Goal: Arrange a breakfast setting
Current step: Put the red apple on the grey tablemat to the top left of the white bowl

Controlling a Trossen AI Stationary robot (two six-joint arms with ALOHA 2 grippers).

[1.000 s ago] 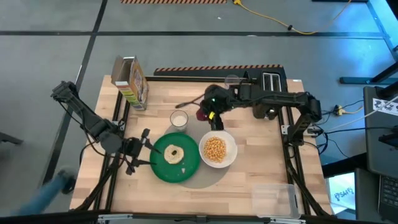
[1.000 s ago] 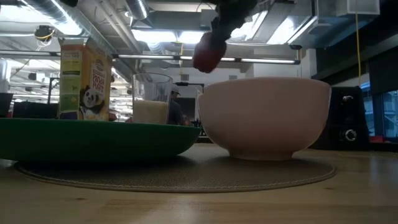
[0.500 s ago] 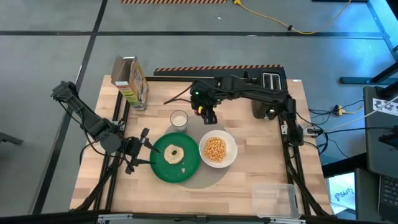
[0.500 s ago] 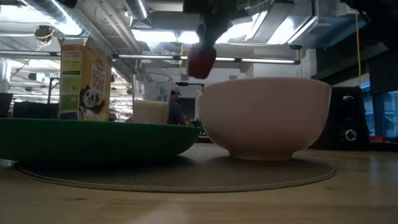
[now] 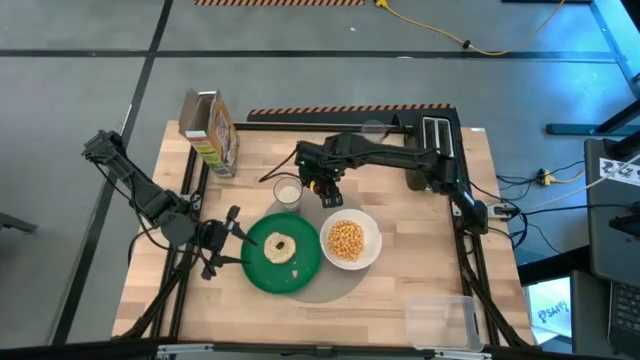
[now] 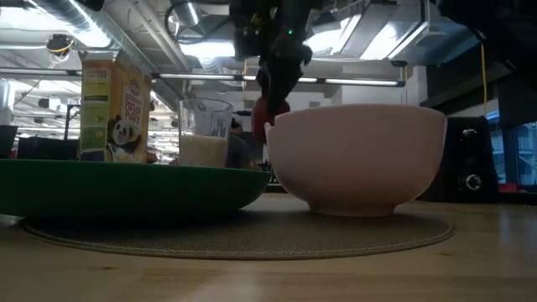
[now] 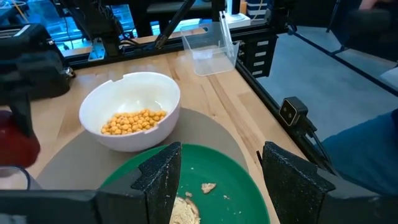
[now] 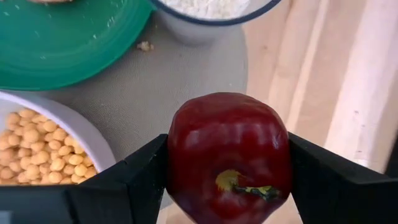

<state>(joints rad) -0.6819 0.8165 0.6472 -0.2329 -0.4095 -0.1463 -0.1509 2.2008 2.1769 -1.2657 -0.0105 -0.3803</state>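
red apple in gripper, white bowl

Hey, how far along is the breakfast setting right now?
Done: bagel on the plate, cereal-filled bowl and glass at the mat. In hand: right gripper holds the apple over the mat's edge. Left: setting it down. No spoon visible. Left gripper waits open over the plate.

The pale wooden table carries a round grey mat near its front middle. A cereal box stands upright at the far left corner. A small milk glass stands just beyond the mat. A black appliance sits at the far right edge, and a clear plastic container lies at the near right corner.
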